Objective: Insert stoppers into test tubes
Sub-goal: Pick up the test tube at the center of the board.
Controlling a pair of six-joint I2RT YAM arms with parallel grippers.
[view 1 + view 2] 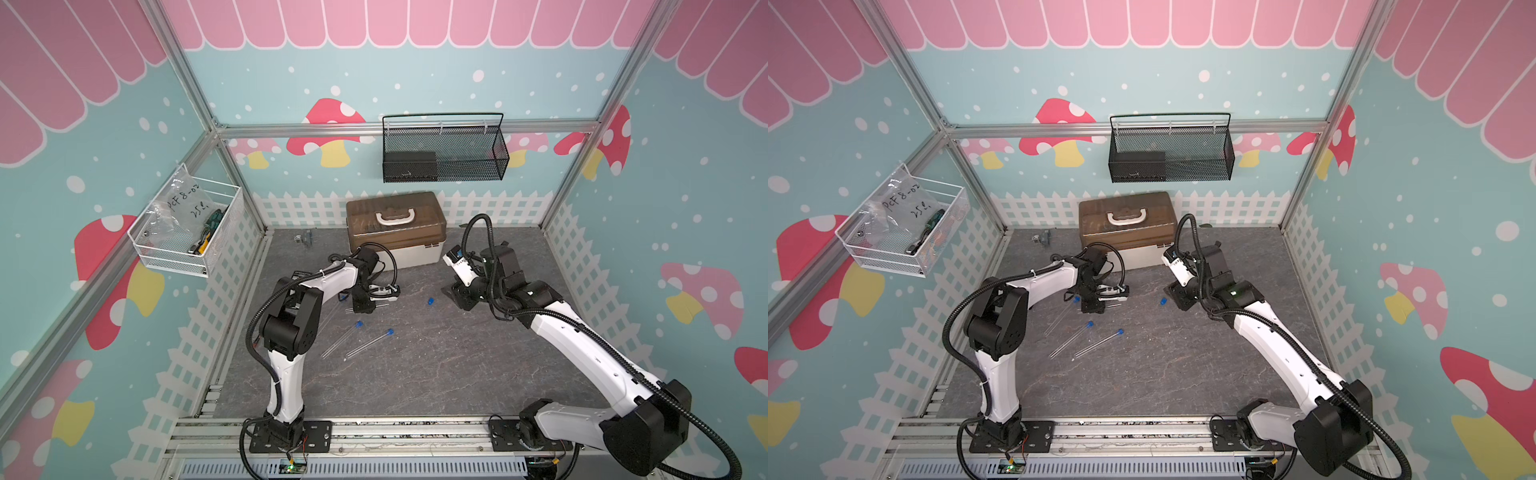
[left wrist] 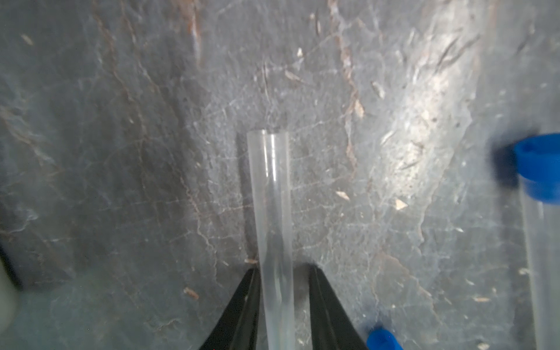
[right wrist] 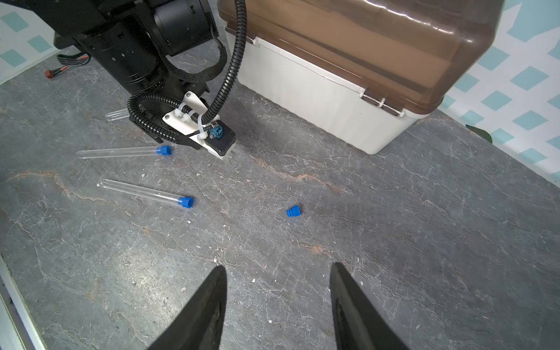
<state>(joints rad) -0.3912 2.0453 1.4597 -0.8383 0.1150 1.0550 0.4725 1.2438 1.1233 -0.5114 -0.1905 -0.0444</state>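
The left gripper (image 2: 283, 268) straddles the open test tube (image 2: 270, 197) lying left of centre, its jaws narrow with a slight gap on one side, while the right gripper (image 3: 277, 266) hangs parted and empty just right of the loose stopper (image 3: 293, 211).

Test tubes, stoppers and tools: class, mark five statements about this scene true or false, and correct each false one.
1. The left tool straddles a test tube with no stopper in it. True.
2. The right tool grips a stopper. False: it is open and empty.
3. A loose stopper lies on the table between the two tools. True.
4. The tubes stand upright in a rack. False: the stoppered tubes lie flat on the table.
5. The brown-lidded box stands open. False: its lid is shut.
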